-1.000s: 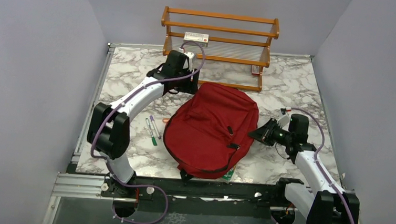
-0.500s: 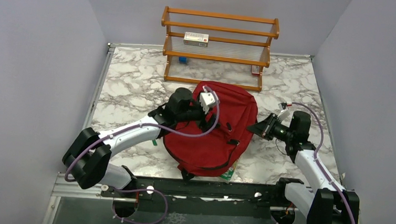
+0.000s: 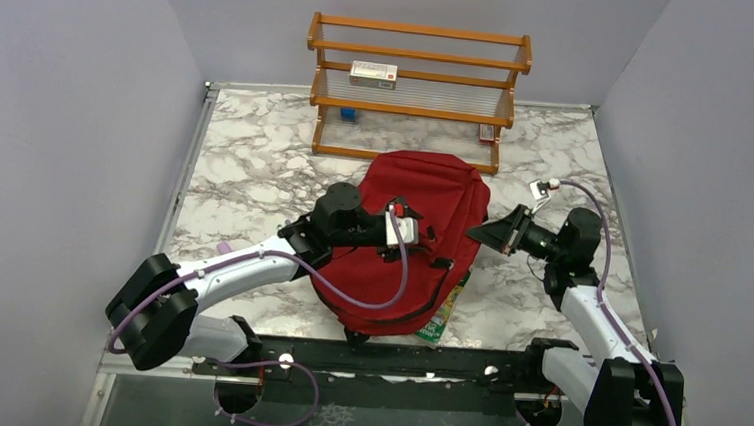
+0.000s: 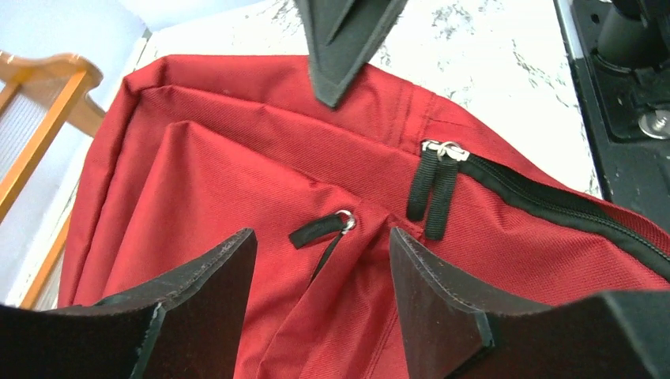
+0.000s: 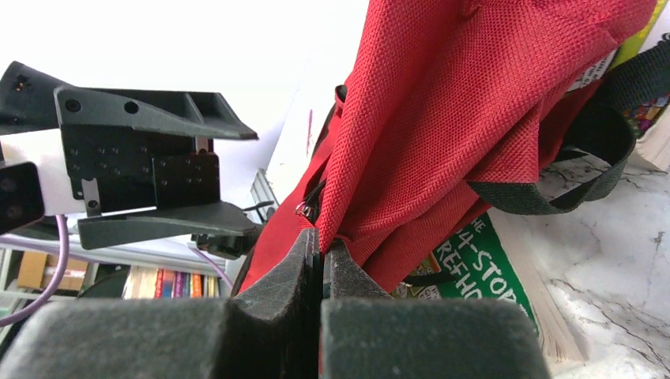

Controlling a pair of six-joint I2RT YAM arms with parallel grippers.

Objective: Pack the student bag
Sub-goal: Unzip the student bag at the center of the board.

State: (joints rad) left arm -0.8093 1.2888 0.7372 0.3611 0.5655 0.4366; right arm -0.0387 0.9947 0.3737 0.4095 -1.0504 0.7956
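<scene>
Left end effector (image 4: 320, 245) moves from upper left of student bag (image 3: 435, 192) towards its middle, centre frame, jaws wide; right end effector (image 5: 320, 246) pinches bag's right edge; unzipping stage, likely; next needs closing on a zipper pull (image 4: 433, 189).

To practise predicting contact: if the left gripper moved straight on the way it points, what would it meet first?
Most likely the student bag, on its red fabric around the small black zipper pull framed between the open jaws; depth is hard to judge.
</scene>
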